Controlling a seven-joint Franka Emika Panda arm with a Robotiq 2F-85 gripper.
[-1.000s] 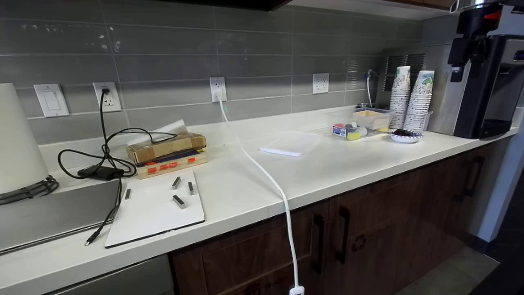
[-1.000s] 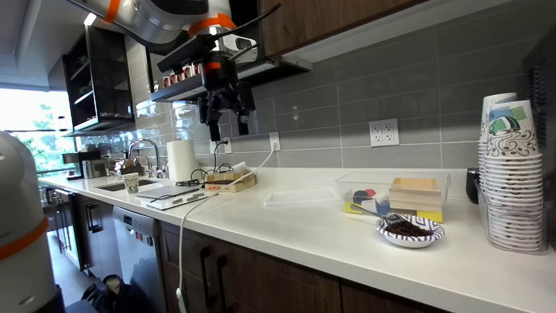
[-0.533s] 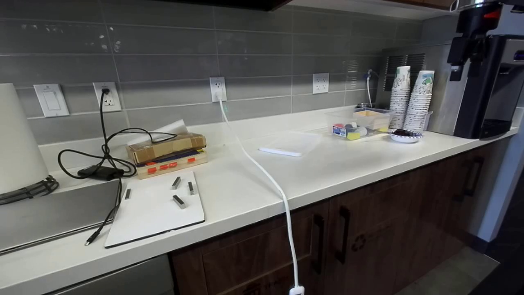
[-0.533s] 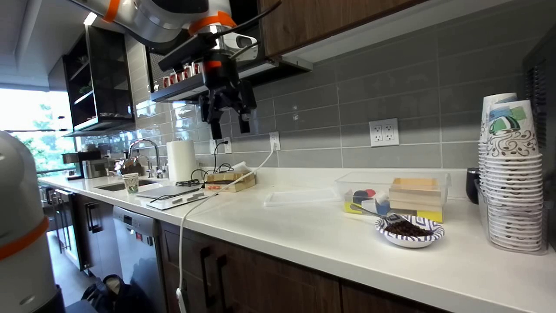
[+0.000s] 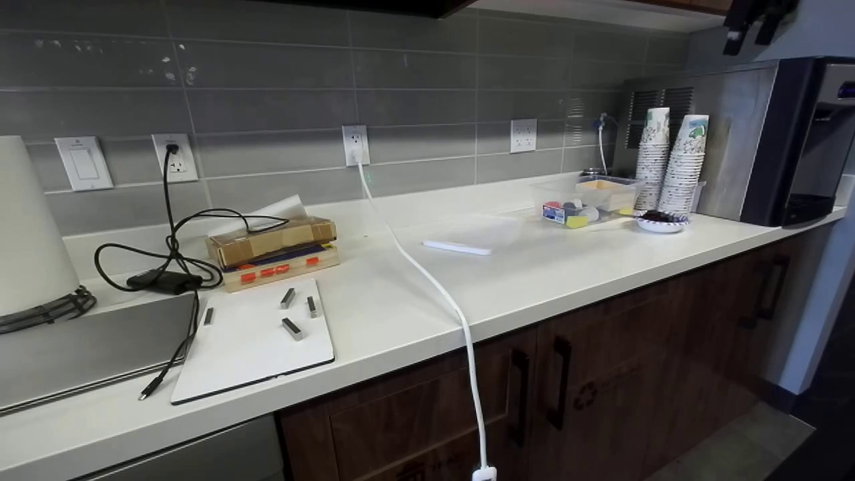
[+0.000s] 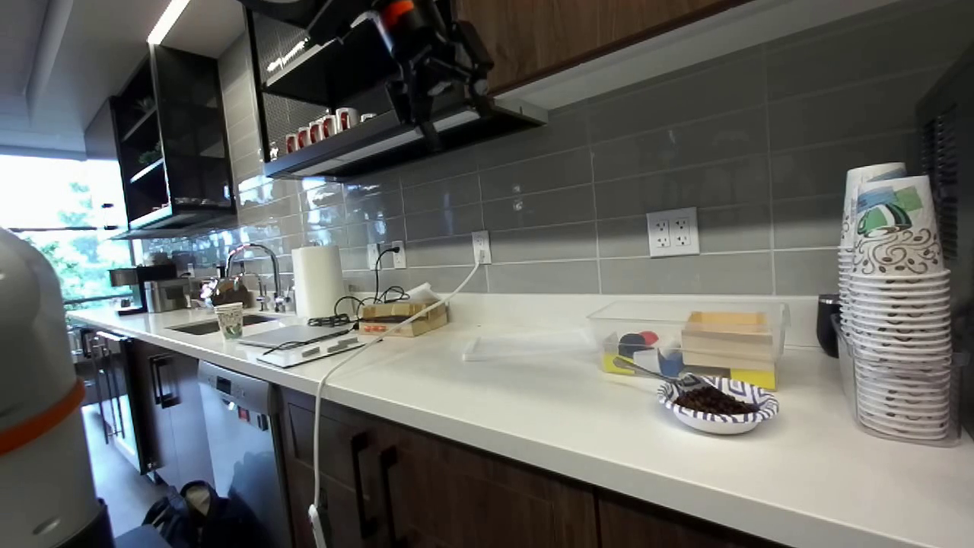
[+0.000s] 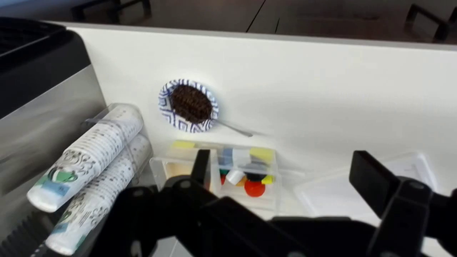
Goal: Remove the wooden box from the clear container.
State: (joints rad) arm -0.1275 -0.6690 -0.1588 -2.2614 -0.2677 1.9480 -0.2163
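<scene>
On the left of the counter [image 6: 525,411], a paper cup [image 6: 229,320] stands by the sink [image 6: 205,327], and a paper towel roll [image 6: 318,281] rises upright to its right. Next, on the far side, a taped cardboard box [image 5: 274,242] is stacked on a pale box [image 5: 287,270] with red marks. On the near side of this stack, four small metal bars [image 5: 292,329] rest on a white board [image 5: 247,354]. A white cord [image 5: 475,401] drops from a wall outlet [image 5: 355,133], crosses the counter and hangs over its near edge. Farther right a flat, clear lid [image 6: 529,345] lies on the counter.

The fingers [image 7: 373,184] hang high over the scene in both exterior views, parted wide. Well below them, on the far side of the counter, stands the clear container [image 6: 647,313], with the wooden box [image 6: 727,350] in its right part and small coloured things [image 6: 631,345] in its left. The wooden box is well apart from the fingers; in the wrist view it shows partly hidden behind the finger at the left, while the coloured things show in the gap between the two fingers.

On the near side of the container, a patterned bowl [image 6: 717,425] holds dark grains [image 6: 711,399] and a utensil [image 6: 647,371], its handle pointing left. At the right, two tall stacks of paper cups [image 6: 902,342] stand beside a machine [image 5: 761,140] with a black front.
</scene>
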